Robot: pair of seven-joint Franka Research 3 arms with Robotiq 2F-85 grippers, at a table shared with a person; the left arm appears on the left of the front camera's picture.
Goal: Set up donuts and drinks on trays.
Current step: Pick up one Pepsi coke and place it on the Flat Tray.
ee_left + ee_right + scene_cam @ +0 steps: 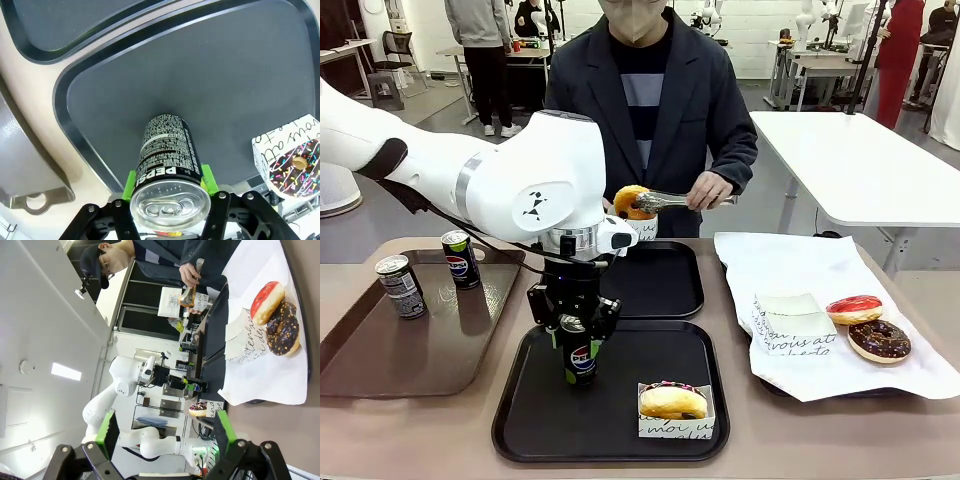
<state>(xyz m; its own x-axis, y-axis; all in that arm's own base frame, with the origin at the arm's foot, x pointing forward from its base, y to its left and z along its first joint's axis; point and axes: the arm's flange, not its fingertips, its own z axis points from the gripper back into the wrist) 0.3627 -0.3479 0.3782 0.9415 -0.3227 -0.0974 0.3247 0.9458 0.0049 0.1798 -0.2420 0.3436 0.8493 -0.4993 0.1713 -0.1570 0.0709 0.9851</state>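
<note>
A black Pepsi can [580, 358] [167, 160] stands upright on the near black tray [520, 425] [230, 90]. My left gripper [582, 335] [169, 187] is shut on the can's top part, green pads against its sides. A sprinkled chocolate donut [672, 402] [296, 165] in a printed sleeve lies at that tray's front right. Above the far black tray [670, 290], a person's tongs [670, 200] hold a yellow-iced donut [628, 200]. My right gripper [166, 440] hangs open in the air, holding nothing. A red donut [854, 308] [267, 295] and a chocolate donut [879, 341] [282, 327] lie at the right.
The long brown tray [380, 360] at the left carries two more Pepsi cans [400, 286] [460, 258]. White paper [800, 265] covers the right side, with an empty printed sleeve [790, 325] on it. My left arm's white links [520, 180] hang over the table's middle.
</note>
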